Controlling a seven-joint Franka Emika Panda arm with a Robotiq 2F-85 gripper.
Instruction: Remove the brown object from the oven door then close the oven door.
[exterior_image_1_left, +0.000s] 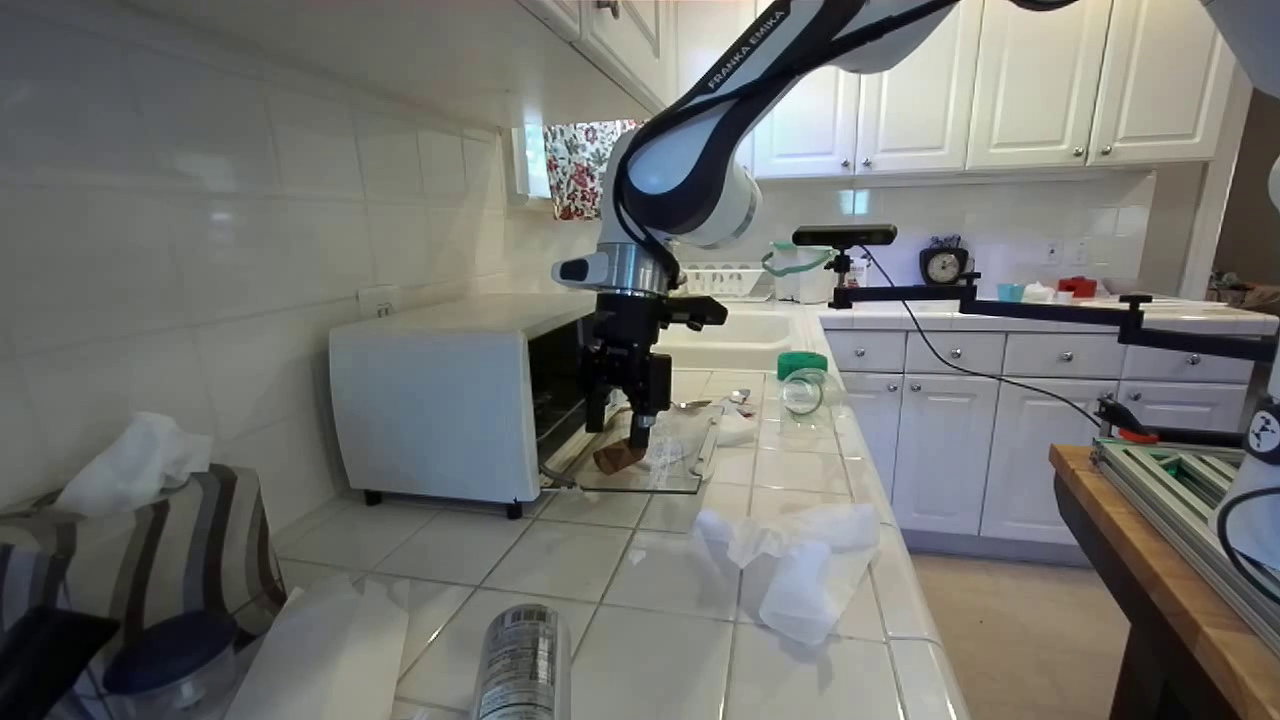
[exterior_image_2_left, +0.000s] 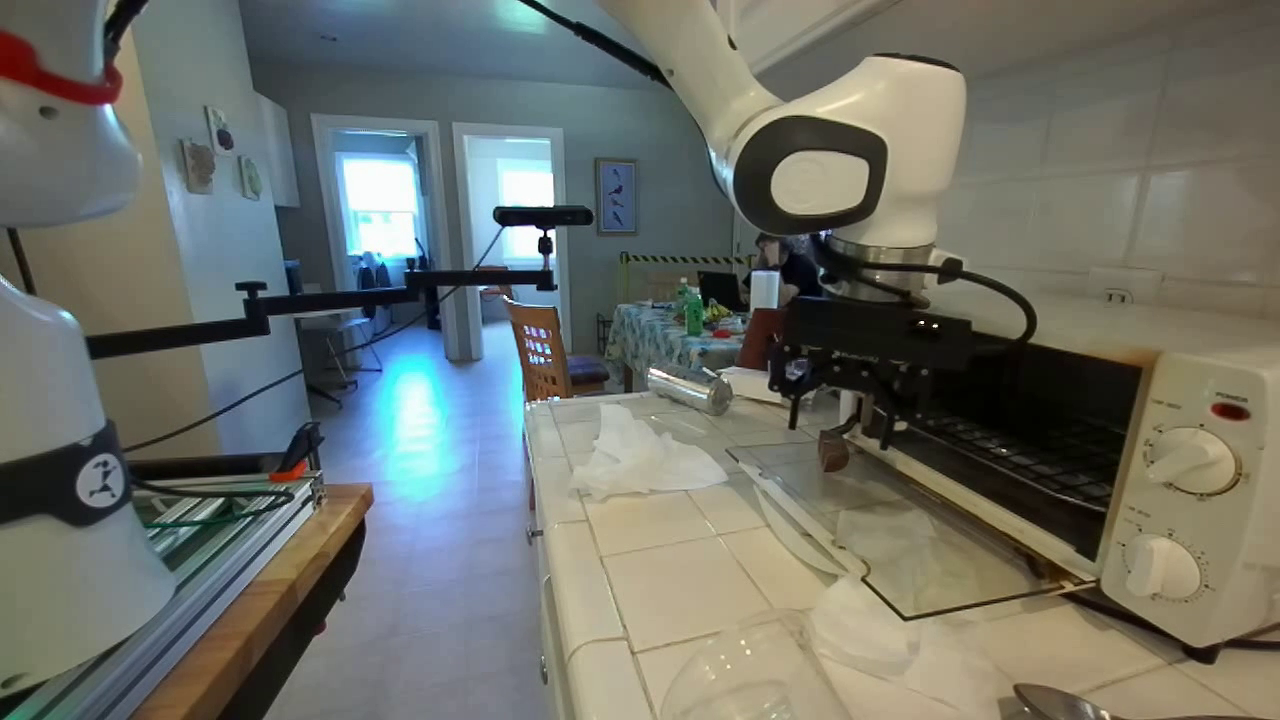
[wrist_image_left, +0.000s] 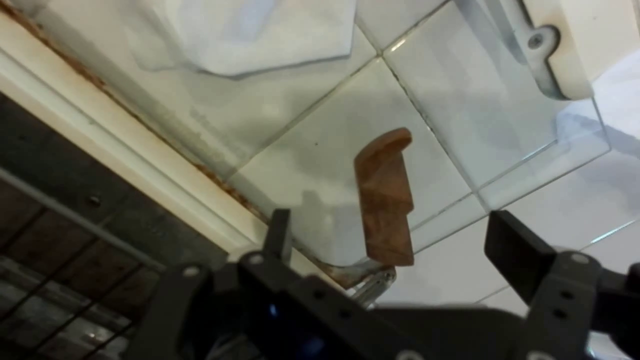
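A brown notched block (wrist_image_left: 386, 205) lies on the lowered glass oven door (wrist_image_left: 300, 160), just below the gripper (wrist_image_left: 390, 232). Its 2 fingers (wrist_image_left: 517, 250) stand wide apart, 1 on each side of the block in the wrist view. Close beside the gripper, a white toaster oven (exterior_image_2_left: 1175, 560) bares its wire rack (exterior_image_2_left: 1030, 458). Farther from the gripper, on the tiled counter (exterior_image_1_left: 650, 640), are a silver can (exterior_image_1_left: 520, 665) and a green-lidded jar (exterior_image_1_left: 803, 392).
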